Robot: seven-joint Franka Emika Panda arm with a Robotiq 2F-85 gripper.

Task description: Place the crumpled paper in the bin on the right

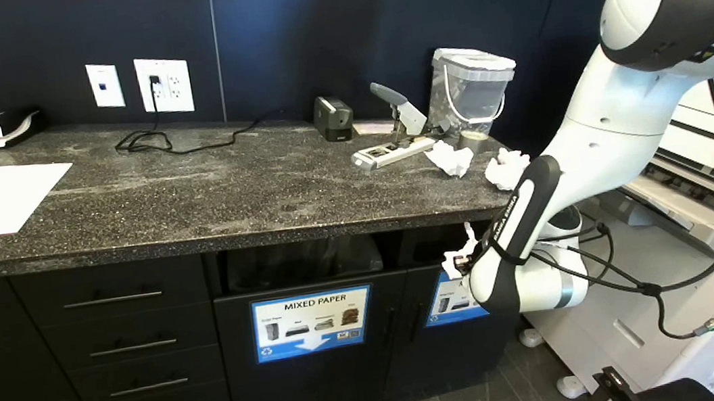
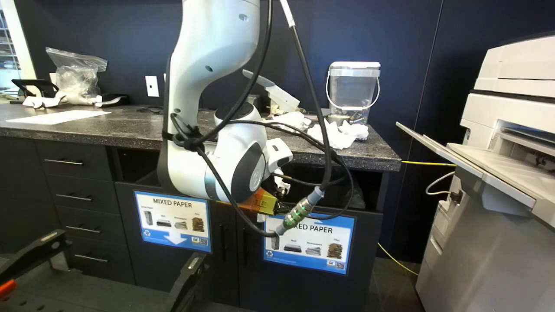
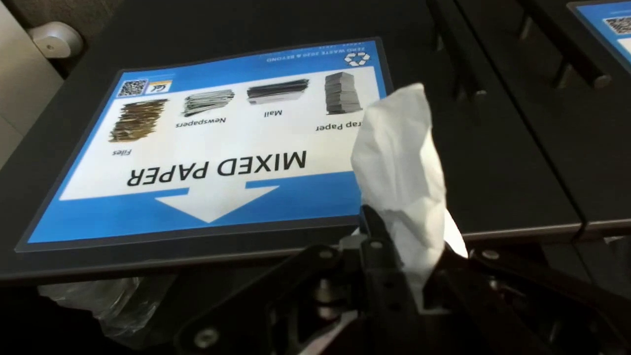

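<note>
Paper (image 3: 397, 153): clamped in the gripper (image 3: 406, 229)
Bin (image 2: 368, 186): carry across its front edge, midway between corners, then release fully inside

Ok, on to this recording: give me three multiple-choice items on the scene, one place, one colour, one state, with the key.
1. Where is the lidded bucket relative to the counter?
A) beneath it
B) on top of it
C) hanging off its front

2. In the wrist view, what colour edges the MIXED PAPER label?
A) red
B) yellow
C) blue

3. How does the pincer stand to the crumpled paper?
A) shut on it
B) open, apart from it
C) shut, beside it

Key:
1 B: both exterior views show it standing there.
2 C: blue bands border its white panel.
3 A: the wrist view shows the paper pinched between its two sides.
</note>
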